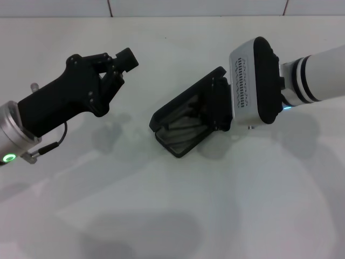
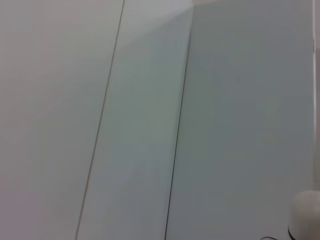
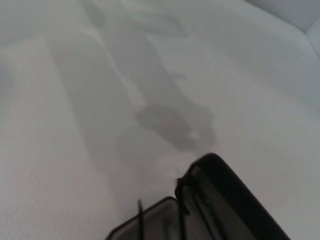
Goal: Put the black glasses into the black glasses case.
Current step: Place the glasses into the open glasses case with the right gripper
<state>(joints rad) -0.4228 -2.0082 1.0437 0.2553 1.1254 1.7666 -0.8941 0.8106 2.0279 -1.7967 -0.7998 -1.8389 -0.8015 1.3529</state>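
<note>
The black glasses case point(image 1: 186, 121) lies open against the right gripper point(image 1: 222, 105).

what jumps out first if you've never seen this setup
The open black glasses case in the middle of the white table, with the black glasses lying in its grey lining. The right gripper is at the case's right edge, holding the glasses. The left gripper hangs apart, upper left.

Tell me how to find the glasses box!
Look at the white table, then at the right gripper near its middle. There sits the black glasses case, the only open box, with grey lining inside and its lid tilted up.
</note>
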